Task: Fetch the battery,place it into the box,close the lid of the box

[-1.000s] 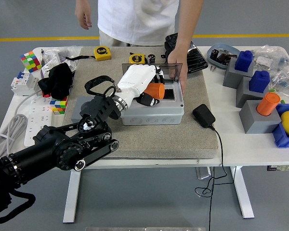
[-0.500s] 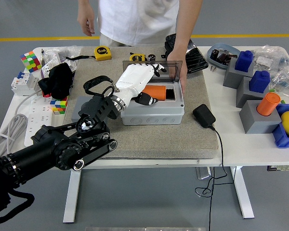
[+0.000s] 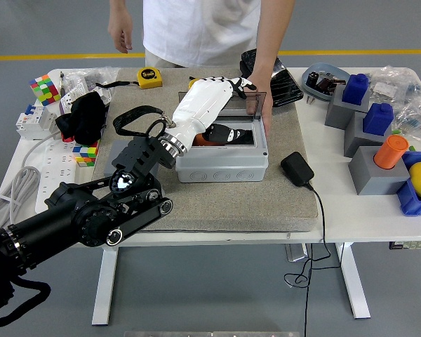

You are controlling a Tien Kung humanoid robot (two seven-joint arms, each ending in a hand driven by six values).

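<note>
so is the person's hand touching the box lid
Touching. The head view shows the person's hand resting on the right edge of the raised clear lid, partly behind it, holding it upright on the grey box.

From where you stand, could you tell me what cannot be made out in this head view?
- Battery: only an orange sliver shows in the box; the left hand covers the rest.
- Lid: upright and transparent, partly hidden by the left hand.
- Right hand: outside the frame.

White left hand (image 3: 212, 105) over grey box (image 3: 223, 166), orange battery (image 3: 203, 140), beige mat (image 3: 217, 200), yellow tape measure (image 3: 149, 76).
</note>
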